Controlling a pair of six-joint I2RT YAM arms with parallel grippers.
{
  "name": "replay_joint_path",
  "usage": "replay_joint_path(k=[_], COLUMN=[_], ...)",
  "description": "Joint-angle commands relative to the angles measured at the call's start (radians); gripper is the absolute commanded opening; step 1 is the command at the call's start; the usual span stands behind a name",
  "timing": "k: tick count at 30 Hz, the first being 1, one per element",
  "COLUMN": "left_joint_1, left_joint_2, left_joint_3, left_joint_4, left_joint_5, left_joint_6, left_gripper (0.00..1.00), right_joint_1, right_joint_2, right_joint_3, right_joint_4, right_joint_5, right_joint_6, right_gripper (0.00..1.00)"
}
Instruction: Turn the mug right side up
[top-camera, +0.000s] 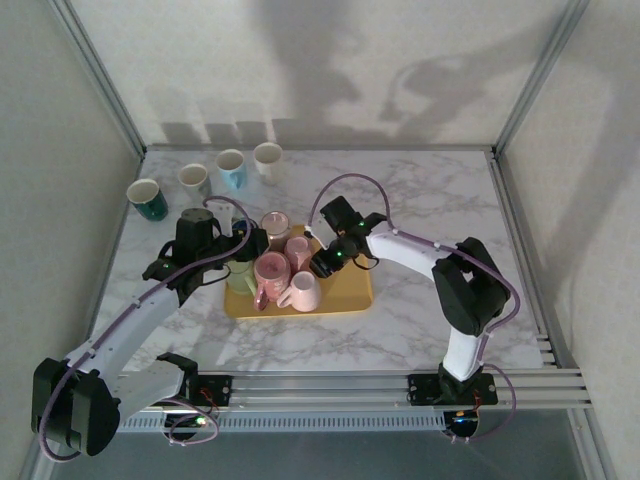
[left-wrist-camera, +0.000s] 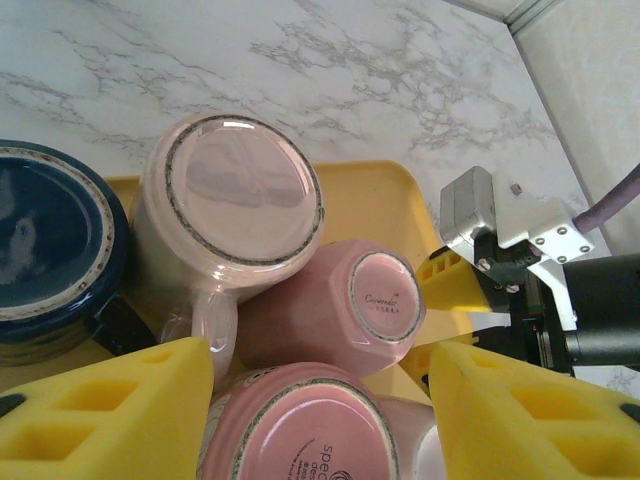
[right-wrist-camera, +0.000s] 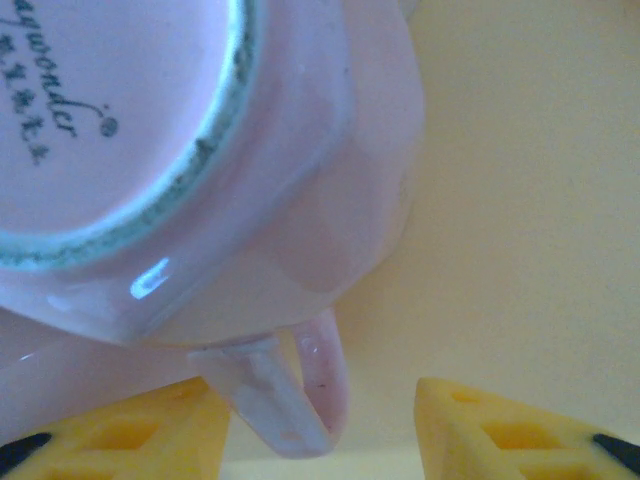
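Observation:
Several pink mugs stand upside down on a yellow tray (top-camera: 345, 300). One faceted pink mug (right-wrist-camera: 250, 180) (top-camera: 298, 250) (left-wrist-camera: 350, 300) shows its printed base. Its handle (right-wrist-camera: 300, 390) sticks out between the yellow fingers of my right gripper (right-wrist-camera: 320, 440) (top-camera: 325, 262) (left-wrist-camera: 440, 315), which is open, with a gap on the handle's right side. My left gripper (left-wrist-camera: 320, 420) (top-camera: 235, 245) is open over the tray's left part. It hangs above the base of another upturned pink mug (left-wrist-camera: 300, 430), one finger on each side.
A larger pale pink mug (left-wrist-camera: 235, 195) and a dark blue mug (left-wrist-camera: 50, 250) stand upside down at the tray's left. Several upright mugs, among them a teal one (top-camera: 148, 198) and a white one (top-camera: 267, 158), line the back left. Marble table (top-camera: 430, 200) lies right of the tray.

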Motion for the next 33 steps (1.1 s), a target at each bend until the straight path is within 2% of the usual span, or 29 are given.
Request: replay_joint_path(k=[1,11,18,30,33], left_joint_1=[0.013,0.022,0.023,0.023,0.023], left_joint_2=[-0.004,0.001,0.002,-0.006,-0.006], left_joint_3=[-0.010,-0.009,-0.013,0.006,0.019], left_joint_4=[0.024,0.027,0.032,0.037,0.040], left_joint_5=[0.027,0.044,0.045,0.050,0.063], left_joint_6=[0.022,0.021,0.014,-0.025,-0.040], left_gripper=[0.59,0.59,0.59,0.59,0.59], right_joint_1=[0.035,0.059,0.070,0.071,0.071], right_joint_2=[0.020,0.049,0.042,-0.053,-0.097], right_joint_3=[0.040,0.067,0.073,0.027,0.009], right_joint_4=[-0.039,-0.038,-0.049,-0.045,-0.059], right_joint_5=[0.058,0.102,0.135,0.187,0.183], right_joint_6=[-0.027,-0.054,-0.078,-0.093,-0.091], right_gripper=[0.51,0.43,0.33,0.01,0.00])
